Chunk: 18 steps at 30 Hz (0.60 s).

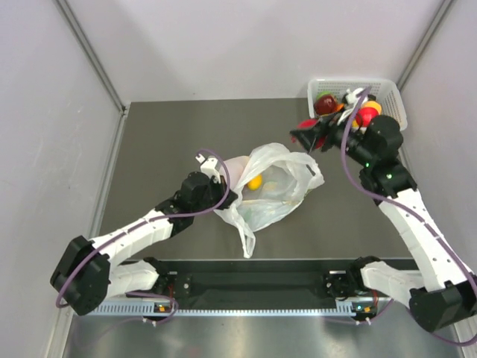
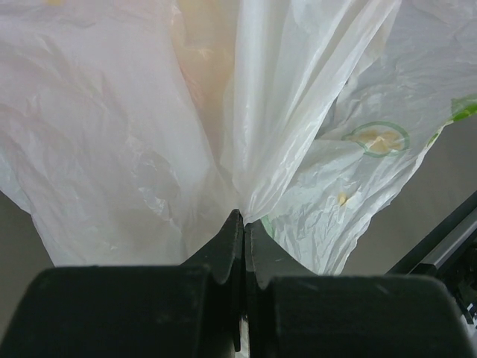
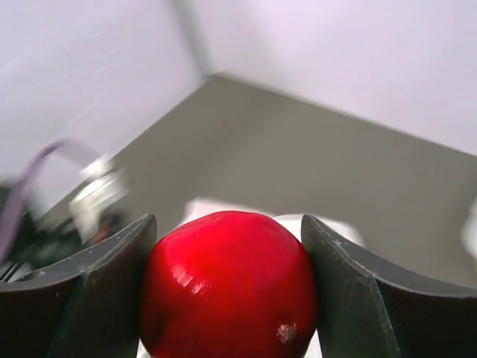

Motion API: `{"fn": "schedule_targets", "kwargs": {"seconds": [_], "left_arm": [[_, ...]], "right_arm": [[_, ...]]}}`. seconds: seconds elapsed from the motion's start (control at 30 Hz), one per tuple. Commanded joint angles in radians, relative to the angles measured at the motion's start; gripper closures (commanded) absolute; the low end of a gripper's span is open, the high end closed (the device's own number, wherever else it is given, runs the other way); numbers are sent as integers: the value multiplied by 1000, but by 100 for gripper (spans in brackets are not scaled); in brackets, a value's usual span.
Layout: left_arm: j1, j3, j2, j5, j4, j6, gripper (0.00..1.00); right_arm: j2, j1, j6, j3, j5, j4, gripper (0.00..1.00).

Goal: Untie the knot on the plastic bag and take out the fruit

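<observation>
My left pincer [image 2: 243,221] is pressed together on a gathered fold of the bag [image 1: 279,195], forearm stretched low over the tabletop [image 1: 164,142]. My right pincer [image 3: 229,224] pinches a red fruit [image 3: 227,291], wrist aimed left, beside the basket [image 1: 393,89]. A yellow fruit [image 1: 255,182] sits in the bag.

My dark grey matte tabletop [image 1: 179,127] sits w/ plain pale-white wall panels [image 1: 246,45] on 3 sides, thin grey metal strips [image 1: 89,56] at the corners. Light's soft & even.
</observation>
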Motion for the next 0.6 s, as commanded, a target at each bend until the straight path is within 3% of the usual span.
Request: {"fn": "schedule_targets", "kwargs": {"seconds": [0.0,0.23,0.47,0.57], "left_arm": [[4,-2,-47,-7,21,14,100],[4,1,-92,-9,1,11,100],[5,-18,-158,-18,-22,0,100],[4,-24,-173,-19,-22,-5,100]], "right_arm": [[105,-108,56,78,373,68,100],[532,-300,167,308,514,94,100],[945,-389,181,735,579,-71,96],[1036,-402,190,893,619,-134,92]]}}
